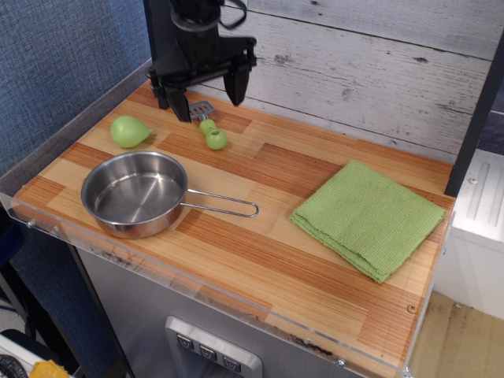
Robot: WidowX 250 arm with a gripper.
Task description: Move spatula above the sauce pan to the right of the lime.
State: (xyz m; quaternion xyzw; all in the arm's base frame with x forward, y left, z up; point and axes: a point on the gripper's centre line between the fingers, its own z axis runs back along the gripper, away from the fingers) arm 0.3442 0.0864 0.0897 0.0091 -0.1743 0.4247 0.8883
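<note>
The spatula (pixel 208 124) lies flat on the wooden tabletop behind the sauce pan (pixel 134 192), its grey slotted head toward the back and its chunky light-green handle toward the front. The lime (pixel 128 131) sits to the spatula's left, near the table's left edge. The shiny pan stands at the front left with its wire-loop handle pointing right. My black gripper (pixel 209 101) hangs open and empty just above the spatula's head, its fingers spread to either side and clear of it.
A folded green cloth (pixel 368 218) lies on the right half of the table. A grey plank wall runs along the back and a raised metal rim (pixel 75 122) along the left side. The wooden tabletop (pixel 276 260) ends at a clear front edge.
</note>
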